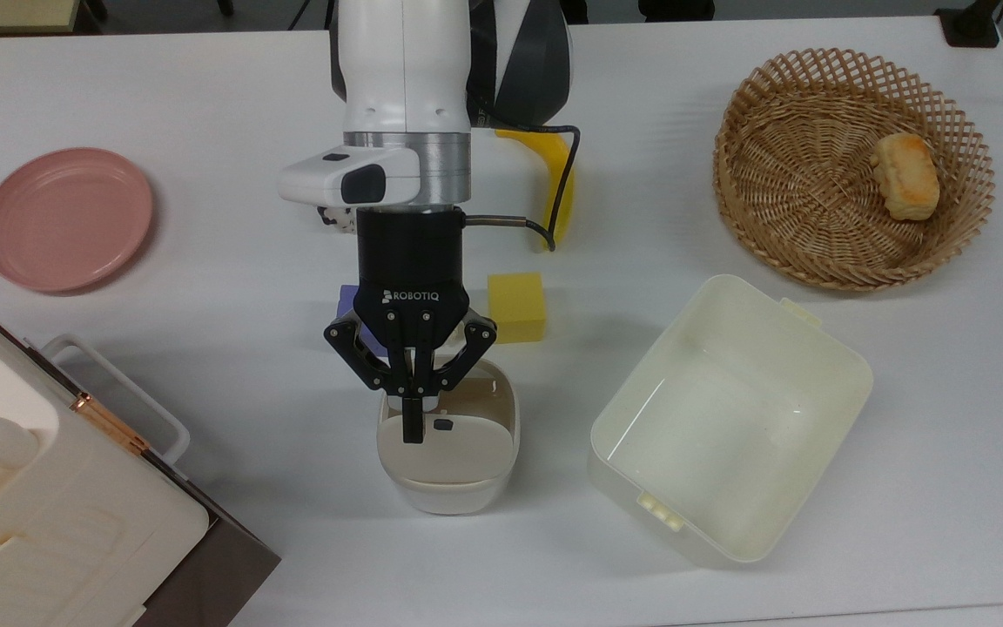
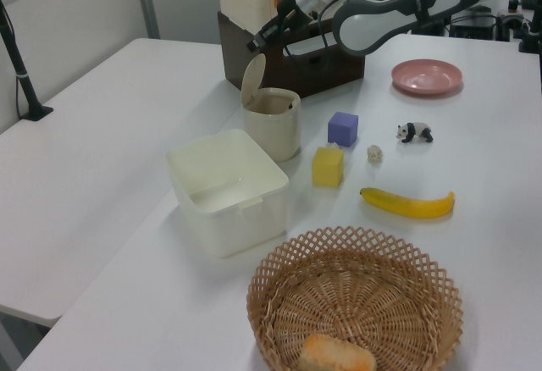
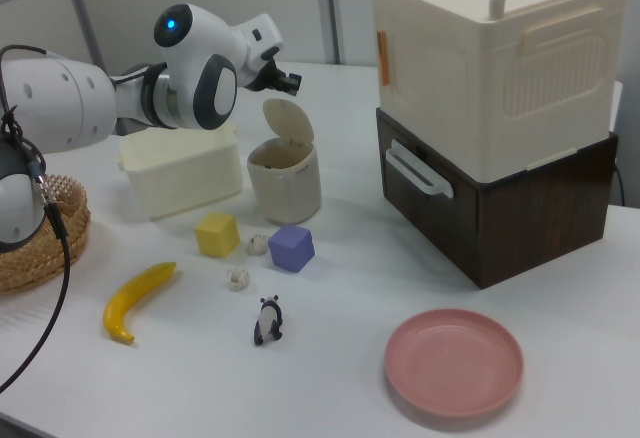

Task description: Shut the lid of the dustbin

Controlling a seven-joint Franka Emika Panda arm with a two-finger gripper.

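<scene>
The pincer (image 1: 413,428), black with its two fingers pressed together, hangs over the dustbin (image 1: 448,453) in the top view, its tips lying across the lid (image 1: 454,448) just beside the small black button (image 1: 443,425). In the left view the pincer (image 2: 254,44) sits just above the top edge of the lid (image 2: 251,80), which stands upright on its hinge over the open dustbin (image 2: 273,123); whether tip and lid touch cannot be told. The right view shows the same raised lid (image 3: 287,121) above the dustbin (image 3: 285,181), with the pincer (image 3: 293,83) close over it.

Beside the pincer's linkage in the top view lie a purple foam cube (image 1: 346,303), partly hidden, and a yellow foam cube (image 1: 517,306). Farther up the arm a banana (image 1: 559,178) is half covered by the cable, and a panda figurine (image 2: 414,132) stands near it in the left view. To the top view's right of the pincer sits a cream tub (image 1: 728,418), then a wicker basket (image 1: 850,165) holding a bread roll (image 1: 905,176). To the top view's left lie a pink plate (image 1: 65,218) and a large white appliance (image 1: 40,488), all on the white counter (image 1: 205,104).
</scene>
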